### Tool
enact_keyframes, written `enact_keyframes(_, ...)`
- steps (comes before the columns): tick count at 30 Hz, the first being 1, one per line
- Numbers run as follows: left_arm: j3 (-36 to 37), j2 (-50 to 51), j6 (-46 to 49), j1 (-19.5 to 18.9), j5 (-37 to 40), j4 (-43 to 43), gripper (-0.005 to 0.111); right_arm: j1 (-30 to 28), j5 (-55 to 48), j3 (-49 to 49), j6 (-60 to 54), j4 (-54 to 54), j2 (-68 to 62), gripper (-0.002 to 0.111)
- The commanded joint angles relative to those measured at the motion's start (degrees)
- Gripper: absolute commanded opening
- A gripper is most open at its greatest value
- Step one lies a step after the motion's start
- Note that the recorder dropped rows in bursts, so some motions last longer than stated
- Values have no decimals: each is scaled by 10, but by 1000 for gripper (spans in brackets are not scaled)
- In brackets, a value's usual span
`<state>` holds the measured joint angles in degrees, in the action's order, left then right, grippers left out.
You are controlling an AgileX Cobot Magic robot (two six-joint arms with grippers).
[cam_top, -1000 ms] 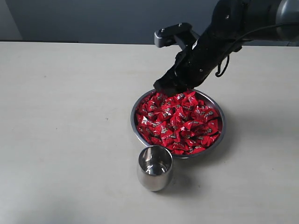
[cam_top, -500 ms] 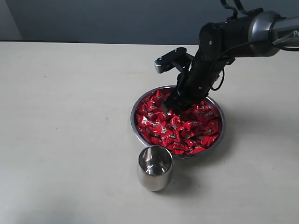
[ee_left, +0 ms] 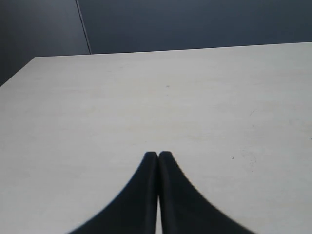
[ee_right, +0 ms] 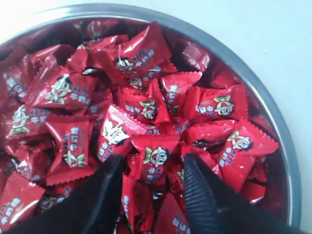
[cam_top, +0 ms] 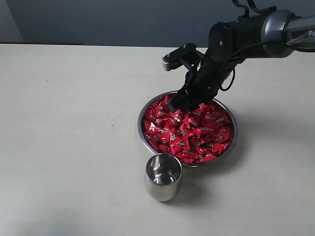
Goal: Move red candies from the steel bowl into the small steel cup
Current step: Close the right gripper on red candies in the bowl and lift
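Note:
The steel bowl (cam_top: 139, 129) holds a heap of red candies (cam_top: 189, 132) in the middle of the table. My right gripper (cam_top: 183, 104) is down on the pile at the bowl's far side. In the right wrist view its jaws (ee_right: 152, 160) stand open, their tips pushed in among the red candies (ee_right: 141, 109), with one candy (ee_right: 157, 157) lying between them, not squeezed. The bowl's rim (ee_right: 243, 68) curves round the pile. The small steel cup (cam_top: 163, 176) stands upright just in front of the bowl. My left gripper (ee_left: 157, 155) is shut on nothing above bare table.
The pale tabletop (cam_top: 64, 123) runs wide to the left and in front of the cup. A dark wall (cam_top: 98, 19) backs the table's far edge. The right arm (cam_top: 246, 34) reaches in from the upper right.
My right arm has swung down so that its gripper sits in the candies at the bowl's far side, and its jaws have opened a little wider. The cup and the bowl have not moved.

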<state>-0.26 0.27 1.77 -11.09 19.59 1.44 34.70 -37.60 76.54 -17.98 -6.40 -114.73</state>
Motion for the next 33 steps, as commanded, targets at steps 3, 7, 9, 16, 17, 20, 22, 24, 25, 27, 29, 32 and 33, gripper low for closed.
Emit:
enact_keyframes(3,3,-3,-1,4,-4,1,0,0,-20,4,2,4,2,34)
enact_keyframes(7,3,-3,-1,4,-4,1,0,0,-27,4,2,4,2,34)
enact_keyframes(9,3,-3,-1,4,-4,1,0,0,-27,3,2,4,2,34)
enact_keyframes(16,3,-3,-1,4,-4,1,0,0,-39,3,2,4,-26,34)
enact_keyframes(17,3,-3,-1,4,-4,1,0,0,-40,3,2,4,-29,34)
enact_keyframes(20,3,-3,-1,4,-4,1,0,0,-42,3,2,4,-42,34)
enact_keyframes(22,3,-3,-1,4,-4,1,0,0,-42,3,2,4,-46,34)
enact_keyframes(24,3,-3,-1,4,-4,1,0,0,-42,3,2,4,-47,34)
enact_keyframes(25,3,-3,-1,4,-4,1,0,0,-42,3,2,4,-47,34)
enact_keyframes(27,3,-3,-1,4,-4,1,0,0,-41,3,2,4,-47,34)
enact_keyframes(29,3,-3,-1,4,-4,1,0,0,-41,3,2,4,-47,34)
enact_keyframes(32,3,-3,-1,4,-4,1,0,0,-41,3,2,4,-47,34)
enact_keyframes(33,3,-3,-1,4,-4,1,0,0,-41,3,2,4,-47,33)
